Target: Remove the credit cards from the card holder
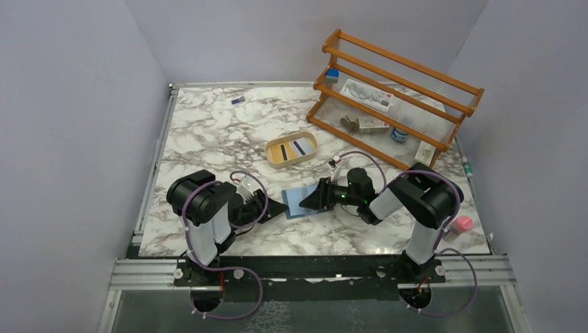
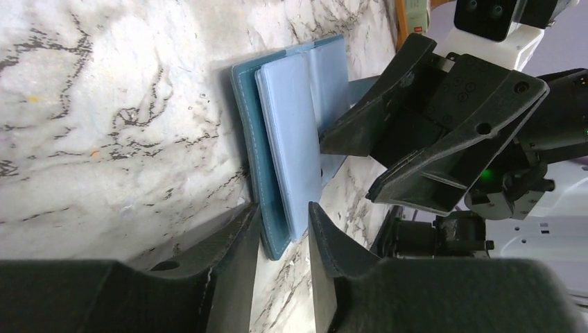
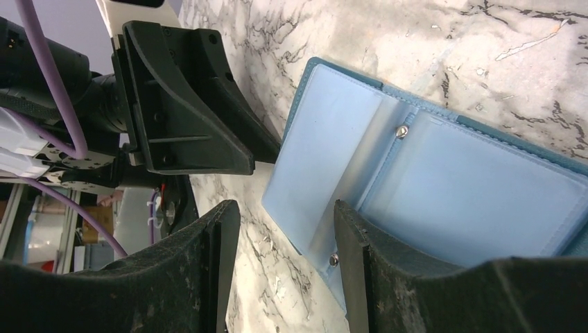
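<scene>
The teal-blue card holder (image 1: 297,201) lies open on the marble table, its light blue inside up (image 3: 430,173); no card shows in its pockets. The credit cards (image 1: 291,148), yellow, dark-striped, white and grey-blue, lie in the tan oval tray (image 1: 310,157). My left gripper (image 1: 279,207) is turned on its side, its fingers close on either side of the holder's near corner (image 2: 281,236). My right gripper (image 1: 306,202) is open, one finger (image 3: 350,229) resting on the holder's inside and the other above it.
A wooden rack (image 1: 395,90) with small items stands at the back right. A pink object (image 1: 461,223) sits by the table's right edge. A small purple item (image 1: 238,101) lies at the back left. The two grippers face each other closely over the holder.
</scene>
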{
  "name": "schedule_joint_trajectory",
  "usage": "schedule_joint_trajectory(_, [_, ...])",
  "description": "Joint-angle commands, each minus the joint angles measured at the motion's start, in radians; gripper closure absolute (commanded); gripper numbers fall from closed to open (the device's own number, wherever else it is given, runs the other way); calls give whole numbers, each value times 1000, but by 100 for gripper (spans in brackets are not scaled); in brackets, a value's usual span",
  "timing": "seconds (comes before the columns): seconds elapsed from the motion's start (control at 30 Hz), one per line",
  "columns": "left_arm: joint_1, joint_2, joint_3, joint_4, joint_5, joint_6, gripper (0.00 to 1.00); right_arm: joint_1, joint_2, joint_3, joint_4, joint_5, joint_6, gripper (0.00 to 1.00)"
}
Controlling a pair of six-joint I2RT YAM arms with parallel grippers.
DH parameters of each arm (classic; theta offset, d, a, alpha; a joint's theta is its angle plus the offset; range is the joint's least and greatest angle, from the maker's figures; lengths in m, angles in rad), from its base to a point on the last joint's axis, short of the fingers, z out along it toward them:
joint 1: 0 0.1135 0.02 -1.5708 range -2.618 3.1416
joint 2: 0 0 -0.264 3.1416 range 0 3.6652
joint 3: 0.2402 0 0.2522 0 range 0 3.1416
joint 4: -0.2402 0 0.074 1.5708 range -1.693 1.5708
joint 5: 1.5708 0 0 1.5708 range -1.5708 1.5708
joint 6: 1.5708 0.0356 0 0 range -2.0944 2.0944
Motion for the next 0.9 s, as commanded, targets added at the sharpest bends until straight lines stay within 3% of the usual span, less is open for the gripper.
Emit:
schedule_joint_trajectory(0.0, [-8,-19,-44,83,-31,10,66,12,13,-6,-8,-24,-15,43])
schedule_joint_trajectory(0.1, [-11,-141,-23,-129,-79,59,65,12,29,-3,4,-28,-10,43])
schedule_joint_trajectory(0.27, [-44,-454,36,-647,-256,178,62,12,40,5,8,-33,-6,43])
schedule_joint_trajectory(0.33, [-49,-550,43,-747,-302,202,59,12,48,10,10,-37,-5,43])
schedule_joint_trajectory(0.43, [-49,-567,58,-800,-300,209,56,12,66,15,29,-45,5,43])
schedule_joint_trajectory(0.67, [-65,-378,99,-784,-265,185,58,12,66,11,40,-49,14,43])
schedule_joint_trajectory(0.87, [-71,-362,112,-762,-254,181,56,13,43,11,9,-43,-1,43])
